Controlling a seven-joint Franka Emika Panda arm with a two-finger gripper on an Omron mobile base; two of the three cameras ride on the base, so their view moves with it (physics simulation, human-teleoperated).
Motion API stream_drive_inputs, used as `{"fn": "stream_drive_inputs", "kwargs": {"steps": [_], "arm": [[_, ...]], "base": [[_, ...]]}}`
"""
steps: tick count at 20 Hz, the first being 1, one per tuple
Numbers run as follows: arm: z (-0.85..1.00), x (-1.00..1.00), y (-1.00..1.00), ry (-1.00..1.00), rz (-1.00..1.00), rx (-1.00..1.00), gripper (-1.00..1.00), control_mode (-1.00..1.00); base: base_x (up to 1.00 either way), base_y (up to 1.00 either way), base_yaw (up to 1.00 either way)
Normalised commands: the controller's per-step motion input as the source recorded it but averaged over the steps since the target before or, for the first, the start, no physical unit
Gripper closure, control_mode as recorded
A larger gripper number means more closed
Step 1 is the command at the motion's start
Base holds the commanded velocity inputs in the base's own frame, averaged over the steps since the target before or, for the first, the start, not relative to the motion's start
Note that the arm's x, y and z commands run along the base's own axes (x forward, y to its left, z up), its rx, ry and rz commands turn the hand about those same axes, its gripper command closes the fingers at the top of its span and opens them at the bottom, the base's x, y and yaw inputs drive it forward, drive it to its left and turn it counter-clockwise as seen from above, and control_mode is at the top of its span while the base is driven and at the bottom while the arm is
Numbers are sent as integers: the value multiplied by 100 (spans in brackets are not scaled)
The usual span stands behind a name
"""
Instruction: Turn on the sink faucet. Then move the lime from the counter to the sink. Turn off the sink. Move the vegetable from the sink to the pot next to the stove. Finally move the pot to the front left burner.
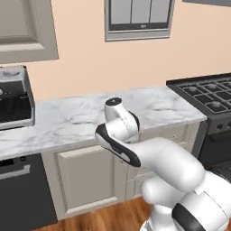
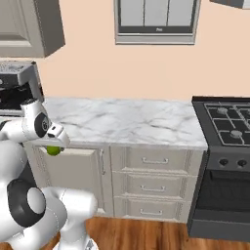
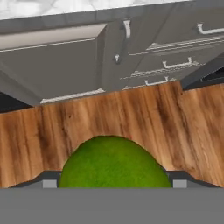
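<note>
Item, far left of the stove [image 2: 227, 128]: a steel-grey boxy appliance [image 1: 13, 97] on the counter [image 1: 81, 118], with a dark panel [image 1: 20, 194] below it in the cabinet run.

Item: counter, white marble slab with grey veins, matte, straight front edge, over beige panelled cabinets [image 2: 146, 183] with slim metal pulls.

Item: gripper [image 3: 112, 183], on the white arm, hanging in front of the cabinet door left of the stove, below the counter edge. Jaws stand wide and clasp the lime [image 3: 113, 162], which sits squarely between the two dark fingertips [image 3: 49, 181].

Item: lime, round, glossy green, finely pebbled skin; in the right base view it shows as a small green ball [image 2: 53, 151] under the hand, off the counter and above the floor.

Item: floor [image 3: 131, 118], brown wood planks with dark grain.

Item, right end: stove, black, with grates and round grey burner caps, abutting the counter.

Item: peach wall [image 1: 85, 58], with a framed grey unit [image 1: 139, 19] high up.
</note>
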Motion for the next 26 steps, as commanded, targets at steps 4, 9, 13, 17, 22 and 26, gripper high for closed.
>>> {"fn": "stream_drive_inputs", "kwargs": {"steps": [4, 9, 13, 17, 22, 26], "arm": [[0, 0, 0, 0, 0, 0, 100, 100], [0, 0, 0, 0, 0, 0, 100, 100], [0, 0, 0, 0, 0, 0, 100, 100], [0, 0, 0, 0, 0, 0, 100, 100], [0, 0, 0, 0, 0, 0, 100, 100], [0, 0, 0, 0, 0, 0, 100, 100]], "base": [[61, -40, -34], [48, -74, -22], [43, -77, -14], [46, -72, -12], [52, -69, -6], [53, -74, -4]]}}
